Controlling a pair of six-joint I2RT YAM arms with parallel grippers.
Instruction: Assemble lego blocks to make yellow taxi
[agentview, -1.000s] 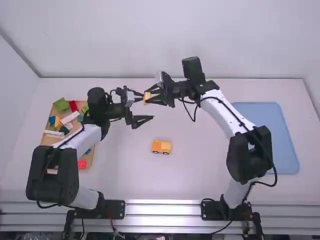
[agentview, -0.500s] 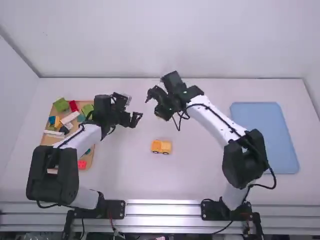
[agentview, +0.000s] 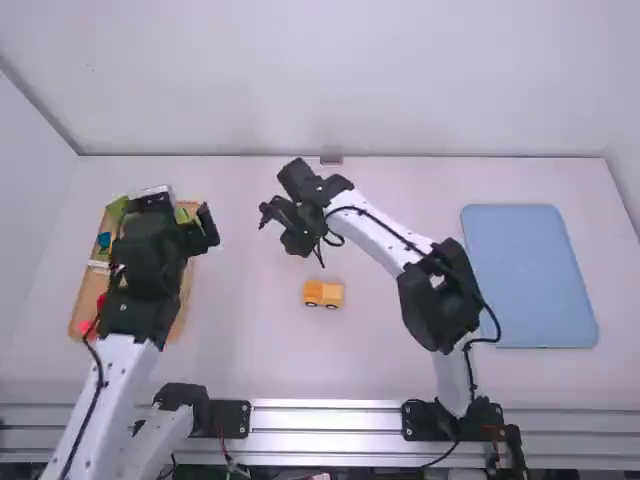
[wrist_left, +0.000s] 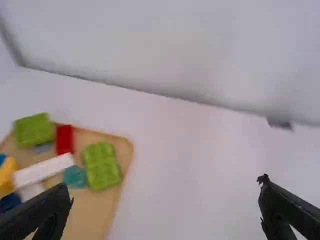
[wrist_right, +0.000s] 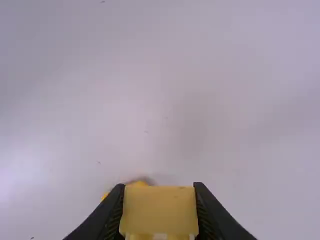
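Ok, so counting up: one yellow-orange taxi (agentview: 323, 293) with two dark wheels showing, one yellow block (wrist_right: 159, 211) up in a gripper, and two trays, a tan one (agentview: 183, 290) full of loose blocks on the left and a blue one (agentview: 530, 275) over on the right. In the tan tray, going by the left wrist view, I get two green blocks (wrist_left: 102, 165), one red block (wrist_left: 64, 139), one teal piece (wrist_left: 75, 176), two white ones (wrist_left: 43, 169) (a long one and a shorter one), one yellow piece (wrist_left: 6, 175) and two blue bits (wrist_left: 9, 202) at the edge. Might be more, the left arm covers a good chunk of it in the high view. The taxi's sitting on the white table (agentview: 400, 340) between the trays, touching neither. The right gripper (agentview: 290, 228) is clamped on that yellow block, one finger each side, and from the high view the taxi is nearer the arm bases than it and a bit to its right, apart from it. The left gripper (agentview: 180, 205) is wide open with nothing in it, around the far end of the tan tray, so the taxi's well apart from that one, off to its right and closer to the bases.
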